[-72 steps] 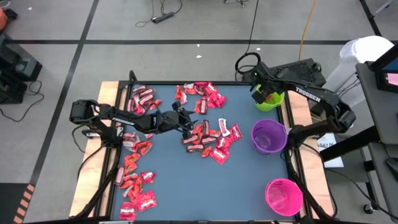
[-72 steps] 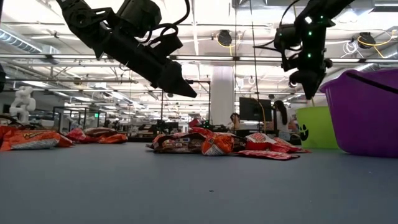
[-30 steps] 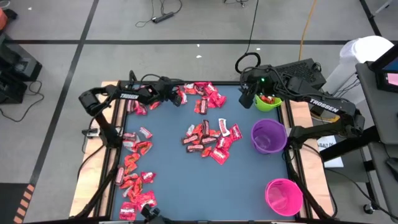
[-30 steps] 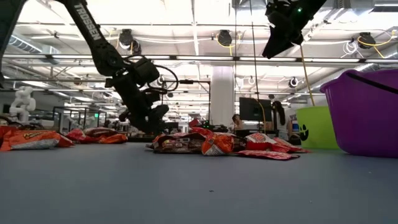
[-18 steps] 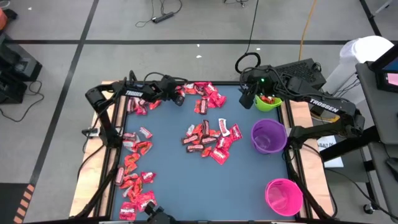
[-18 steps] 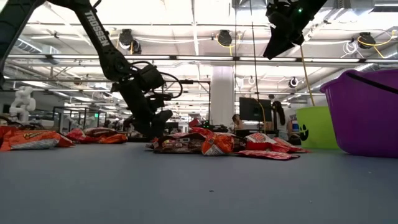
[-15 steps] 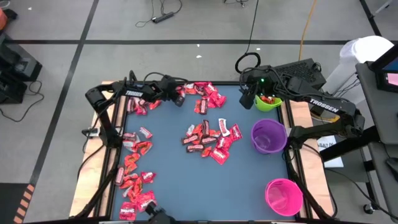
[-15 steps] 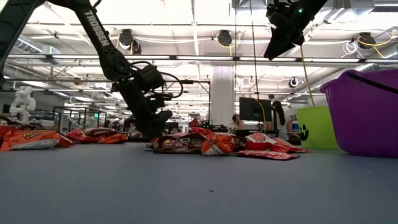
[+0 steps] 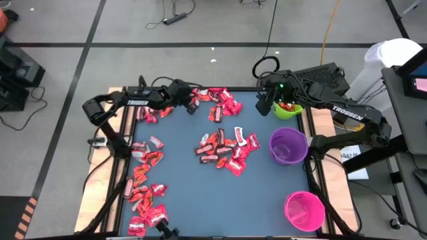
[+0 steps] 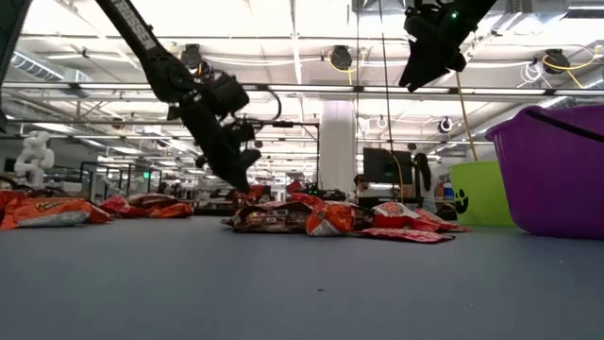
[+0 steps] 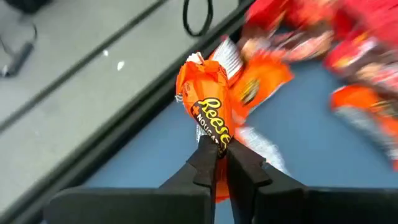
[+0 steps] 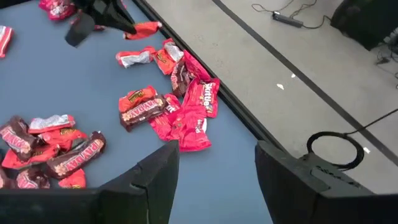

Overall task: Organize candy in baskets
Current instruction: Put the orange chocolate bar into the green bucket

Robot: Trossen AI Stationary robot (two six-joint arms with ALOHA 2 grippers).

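While the pink basket (image 9: 305, 211) sat nearest at the table's front right corner, I could not make out anything inside it. Behind it the purple basket (image 9: 288, 146) stood by the right edge, and its inside looked bare from above. Farthest back on that side the lime green basket (image 9: 288, 108) held a few red pieces. Candy (image 9: 223, 148) lay loose on the blue mat (image 9: 193, 193): one cluster in the middle, a trail down the left edge, and another scatter along the far edge. At that far edge, toward the left, the left gripper (image 9: 191, 105) had its fingers pinched together on an orange-wrapped candy piece (image 11: 208, 99), lifted just clear of the mat in the low view. The right gripper (image 9: 263, 107) hung just beside the green basket with its fingers spread apart and nothing between them.
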